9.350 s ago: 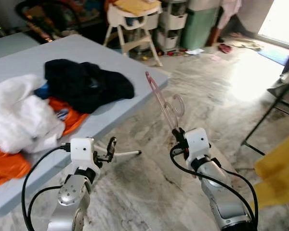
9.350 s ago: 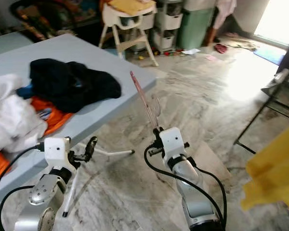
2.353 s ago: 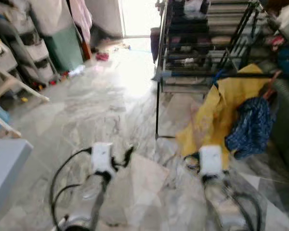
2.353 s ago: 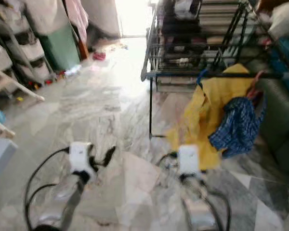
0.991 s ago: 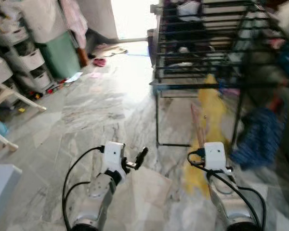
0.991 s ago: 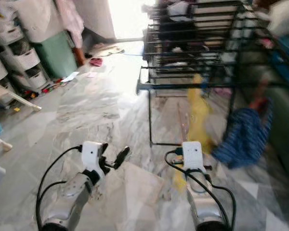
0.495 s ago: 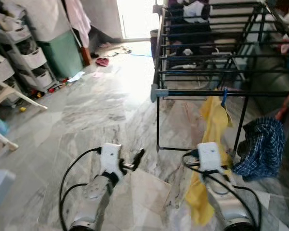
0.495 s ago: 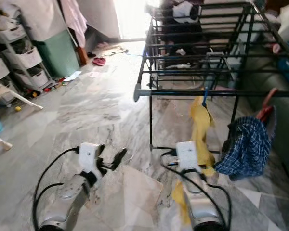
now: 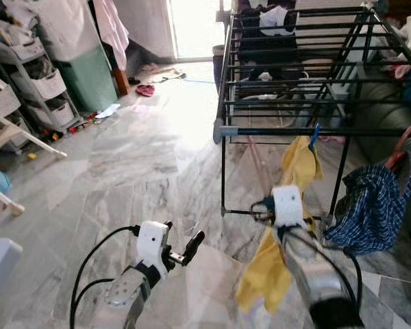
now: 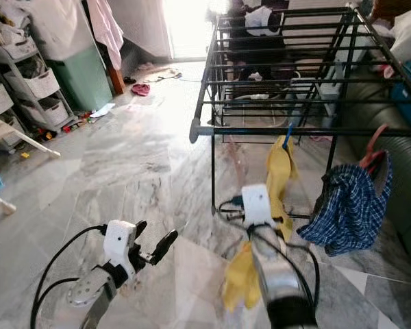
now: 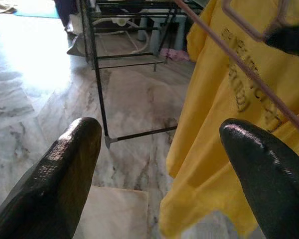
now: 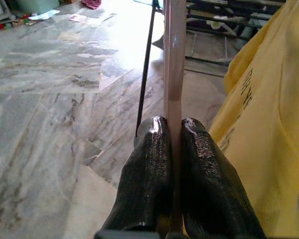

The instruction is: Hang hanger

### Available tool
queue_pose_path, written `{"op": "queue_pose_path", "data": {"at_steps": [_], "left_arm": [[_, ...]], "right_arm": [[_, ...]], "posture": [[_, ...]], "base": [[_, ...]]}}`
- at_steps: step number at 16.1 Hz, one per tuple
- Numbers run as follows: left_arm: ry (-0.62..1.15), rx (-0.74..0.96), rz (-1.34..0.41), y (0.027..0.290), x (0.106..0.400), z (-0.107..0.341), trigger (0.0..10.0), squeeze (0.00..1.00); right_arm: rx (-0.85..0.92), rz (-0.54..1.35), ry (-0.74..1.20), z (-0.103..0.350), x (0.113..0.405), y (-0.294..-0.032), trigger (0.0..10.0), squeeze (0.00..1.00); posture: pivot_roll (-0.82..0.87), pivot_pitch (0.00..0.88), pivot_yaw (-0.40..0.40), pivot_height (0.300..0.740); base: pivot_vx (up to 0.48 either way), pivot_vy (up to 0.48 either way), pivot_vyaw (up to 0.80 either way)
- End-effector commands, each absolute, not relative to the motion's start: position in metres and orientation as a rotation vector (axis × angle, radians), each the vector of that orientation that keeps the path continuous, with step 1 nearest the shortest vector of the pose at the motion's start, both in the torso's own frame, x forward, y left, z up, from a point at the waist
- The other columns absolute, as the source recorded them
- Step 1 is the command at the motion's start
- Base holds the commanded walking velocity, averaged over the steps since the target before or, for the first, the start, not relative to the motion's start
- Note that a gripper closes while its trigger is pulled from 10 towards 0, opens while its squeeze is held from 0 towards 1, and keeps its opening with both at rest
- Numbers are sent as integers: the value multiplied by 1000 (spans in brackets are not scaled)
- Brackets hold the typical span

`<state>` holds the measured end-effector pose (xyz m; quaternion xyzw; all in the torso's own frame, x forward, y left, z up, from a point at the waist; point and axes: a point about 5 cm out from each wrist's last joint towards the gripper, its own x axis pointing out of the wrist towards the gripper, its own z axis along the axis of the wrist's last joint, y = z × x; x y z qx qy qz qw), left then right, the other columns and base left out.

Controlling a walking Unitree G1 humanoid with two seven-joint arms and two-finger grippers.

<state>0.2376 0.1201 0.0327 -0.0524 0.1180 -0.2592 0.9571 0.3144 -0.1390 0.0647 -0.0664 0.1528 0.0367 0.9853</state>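
My right gripper [image 12: 173, 125] is shut on the straight bar of a thin pink hanger [image 12: 174, 59]. The hanger sticks up and forward from it, faint against the floor in the left eye view [image 9: 253, 161]. The arm's white wrist box [image 9: 286, 203] is raised just short of the black drying rack's front rail [image 9: 274, 131]. A yellow shirt [image 9: 298, 168] hangs from that rail, close beside the held hanger. My left gripper [image 9: 192, 245] stays low over the floor, open and holding nothing, its fingers [image 11: 50, 184] wide apart.
A blue checked garment [image 9: 370, 205] hangs on a reddish hanger at the rack's right end. Dark clothes [image 9: 270, 17] lie on the rack's far rails. Storage drawers [image 9: 24, 89] and a green bin [image 9: 89, 72] stand at the left. Marble floor [image 9: 137, 164] lies open ahead.
My right arm has dropped a little and reached forward toward the rack's front rail with the hanger. The left arm has dropped a little lower. The camera has shifted a lot.
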Motion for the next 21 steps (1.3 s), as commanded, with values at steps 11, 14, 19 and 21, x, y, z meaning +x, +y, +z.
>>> {"op": "queue_pose_path", "data": {"at_steps": [11, 14, 19, 21], "left_arm": [[246, -63, -566, 126, 229, 42, 10000, 0], [248, -63, -564, 127, 229, 42, 10000, 0], [254, -58, -561, 126, 229, 40, 10000, 0], [255, -56, -558, 126, 229, 40, 10000, 0]], "right_arm": [[-111, 128, 323, 112, 375, -117, 10000, 0], [-104, 96, 279, 124, 383, -124, 10000, 0], [-95, 112, 298, 104, 369, -119, 10000, 0], [-81, 94, 297, 102, 367, -124, 10000, 0]], "posture": [[-109, 44, 80, 740], [-112, 44, 76, 740], [-111, 40, 74, 740], [-120, 44, 84, 740]], "base": [[0, 0, 0], [0, 0, 0], [0, 0, 0], [0, 0, 0]]}}
